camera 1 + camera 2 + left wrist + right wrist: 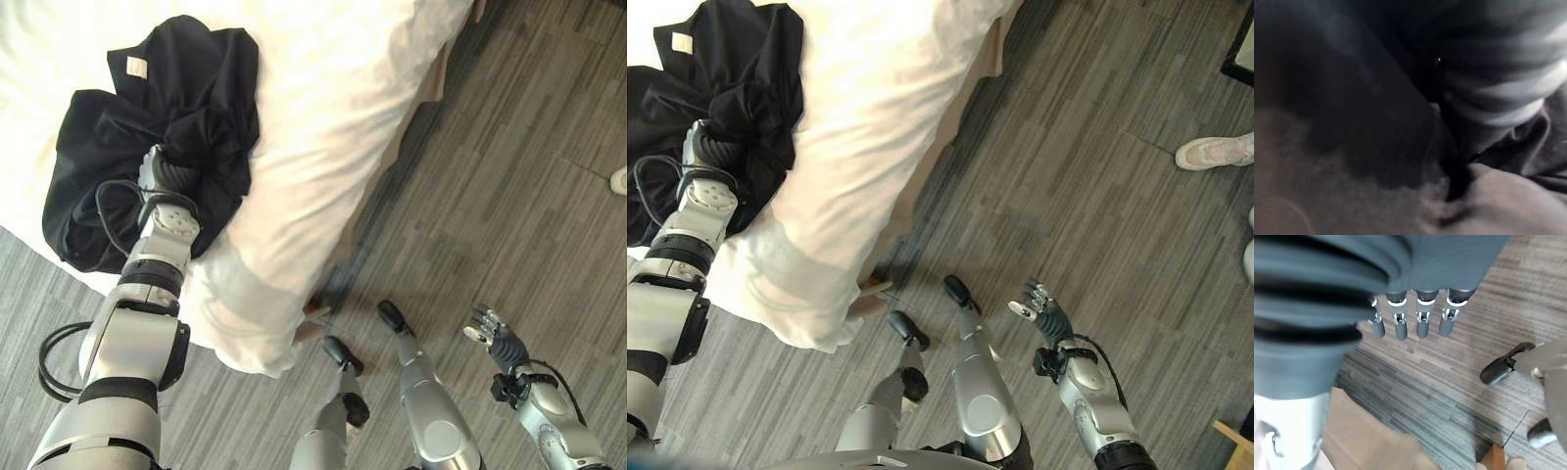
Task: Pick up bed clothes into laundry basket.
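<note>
A crumpled heap of black clothes [157, 108] lies on the white bed [333, 117], near the bed's edge. My left hand [174, 174] is sunk into the folds at the middle of the heap, and its dark ribbed cover sticks out of the cloth. In the left wrist view, dark cloth [1376, 122] presses close around that hand. My right hand [495, 333] hangs open over the floor to the right of the bed, its straight fingers [1410, 323] holding nothing.
The white duvet hangs over the bed's corner [265, 333] above grey striped floor [509, 176]. A person's white shoe [1215, 152] stands on the floor at the far right. A beige bed base [1366, 440] shows by the right wrist.
</note>
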Controlling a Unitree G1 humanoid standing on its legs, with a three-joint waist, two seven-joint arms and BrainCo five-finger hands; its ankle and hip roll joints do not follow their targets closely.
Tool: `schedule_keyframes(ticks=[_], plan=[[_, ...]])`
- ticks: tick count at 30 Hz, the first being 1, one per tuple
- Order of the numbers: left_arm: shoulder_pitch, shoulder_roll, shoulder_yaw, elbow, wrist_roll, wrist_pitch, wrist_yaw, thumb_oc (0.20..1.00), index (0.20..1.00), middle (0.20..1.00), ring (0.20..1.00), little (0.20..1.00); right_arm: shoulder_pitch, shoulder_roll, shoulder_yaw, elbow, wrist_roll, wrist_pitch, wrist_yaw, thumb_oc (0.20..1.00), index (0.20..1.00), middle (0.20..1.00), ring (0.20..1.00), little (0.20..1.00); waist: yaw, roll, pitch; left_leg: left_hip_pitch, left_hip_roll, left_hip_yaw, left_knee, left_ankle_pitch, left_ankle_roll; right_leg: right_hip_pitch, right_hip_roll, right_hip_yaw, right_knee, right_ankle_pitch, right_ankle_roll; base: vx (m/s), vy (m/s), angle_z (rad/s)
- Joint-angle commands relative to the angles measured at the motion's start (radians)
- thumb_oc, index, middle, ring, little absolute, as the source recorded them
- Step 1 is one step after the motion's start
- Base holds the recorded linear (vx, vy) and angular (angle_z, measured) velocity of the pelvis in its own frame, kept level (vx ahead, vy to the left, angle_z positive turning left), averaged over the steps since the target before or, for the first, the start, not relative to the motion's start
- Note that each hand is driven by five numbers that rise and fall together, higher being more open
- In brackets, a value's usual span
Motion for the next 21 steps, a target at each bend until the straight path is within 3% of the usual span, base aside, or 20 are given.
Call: schedule_keyframes(ticks=[1, 2, 3, 6, 8, 10, 12, 15, 16, 21], plan=[[0.142, -0.223, -0.025, 0.100, -0.407, 0.020, -0.178, 0.200, 0.200, 0.200, 0.200, 0.200, -0.012, 0.032, 0.025, -0.005, -0.046, -0.016, -0.025, 1.000, 1.000, 1.000, 1.000, 1.000, -0.026, -0.083, -0.002, 0.097, -0.005, -0.061, 0.015, -0.050, -0.043, -0.026, 0.012, -0.033, 0.009, 0.017, 0.060, 0.01, -0.017, 0.17], [0.143, -0.248, -0.009, 0.056, -0.522, 0.000, -0.185, 0.200, 0.200, 0.200, 0.200, 0.200, -0.025, 0.036, 0.029, 0.006, -0.052, -0.017, -0.037, 1.000, 1.000, 1.000, 1.000, 1.000, -0.025, -0.082, -0.005, 0.097, -0.006, -0.068, 0.015, -0.050, -0.043, -0.025, 0.012, -0.038, 0.009, 0.015, 0.058, 0.01, -0.021, 0.36], [0.123, -0.297, -0.007, -0.078, -0.733, -0.069, -0.186, 0.200, 0.200, 0.200, 0.200, 0.200, -0.055, 0.049, 0.058, 0.005, -0.074, -0.027, -0.055, 1.000, 1.000, 1.000, 1.000, 1.000, -0.029, -0.089, -0.014, 0.102, -0.005, -0.083, 0.015, -0.050, -0.045, -0.016, 0.012, -0.043, 0.009, 0.012, 0.054, 0.01, -0.021, 0.35], [0.104, -0.308, 0.000, -0.146, -0.815, -0.110, -0.189, 0.200, 0.200, 0.200, 0.200, 0.200, -0.054, 0.047, 0.068, -0.003, -0.088, -0.028, -0.051, 1.000, 1.000, 1.000, 1.000, 1.000, -0.033, -0.093, -0.017, 0.106, -0.004, -0.088, 0.015, -0.051, -0.045, -0.010, 0.012, -0.042, 0.009, 0.010, 0.053, 0.01, 0.000, 0.16], [0.054, -0.330, -0.012, -0.313, -0.991, -0.191, -0.203, 0.200, 0.200, 0.200, 0.200, 0.200, -0.048, 0.026, 0.093, -0.031, -0.146, -0.021, -0.026, 1.000, 1.000, 1.000, 1.000, 1.000, -0.048, -0.101, -0.038, 0.127, -0.002, -0.095, 0.015, -0.056, -0.044, 0.016, 0.012, -0.046, 0.009, 0.001, 0.051, 0.05, 0.011, 0.14], [0.057, -0.338, -0.023, -0.376, -1.020, -0.212, -0.217, 0.200, 0.200, 0.200, 0.200, 0.200, -0.044, 0.021, 0.090, -0.040, -0.161, -0.021, -0.019, 1.000, 1.000, 1.000, 1.000, 1.000, -0.049, -0.101, -0.042, 0.134, -0.001, -0.098, 0.015, -0.058, -0.043, 0.026, 0.010, -0.047, 0.009, -0.002, 0.050, 0.04, 0.011, 0.14], [0.066, -0.357, -0.048, -0.526, -1.052, -0.271, -0.223, 0.200, 0.200, 0.200, 0.200, 0.200, -0.029, 0.007, 0.080, -0.051, -0.197, -0.021, -0.006, 1.000, 1.000, 1.000, 1.000, 1.000, -0.047, -0.099, -0.058, 0.156, -0.001, -0.103, 0.015, -0.063, -0.041, 0.049, 0.007, -0.050, 0.009, -0.008, 0.048, 0.05, 0.018, 0.09], [0.075, -0.371, -0.057, -0.597, -1.066, -0.299, -0.231, 0.200, 0.200, 0.200, 0.200, 0.200, -0.021, 0.006, 0.074, -0.046, -0.214, -0.023, 0.002, 1.000, 1.000, 1.000, 1.000, 1.000, -0.044, -0.098, -0.067, 0.173, -0.002, -0.106, 0.015, -0.066, -0.040, 0.067, 0.005, -0.054, 0.009, -0.013, 0.047, -0.01, -0.006, 0.02], [0.084, -0.380, -0.058, -0.628, -1.068, -0.311, -0.226, 0.200, 0.200, 0.200, 0.200, 0.200, -0.017, 0.004, 0.075, -0.045, -0.223, -0.022, 0.006, 1.000, 1.000, 1.000, 1.000, 1.000, -0.047, -0.108, -0.069, 0.172, -0.003, -0.097, 0.015, -0.038, -0.039, 0.067, 0.005, -0.053, 0.009, 0.011, 0.040, -0.04, -0.031, -0.11], [0.152, -0.399, -0.073, -0.768, -1.070, -0.343, -0.245, 0.200, 0.200, 0.200, 0.200, 0.200, 0.000, 0.001, 0.064, -0.031, -0.260, -0.021, 0.023, 1.000, 1.000, 1.000, 1.000, 1.000, -0.032, -0.111, -0.103, 0.222, -0.004, -0.109, 0.015, -0.046, -0.035, 0.120, 0.002, -0.063, 0.009, -0.004, 0.036, 0.03, -0.005, -0.07]])
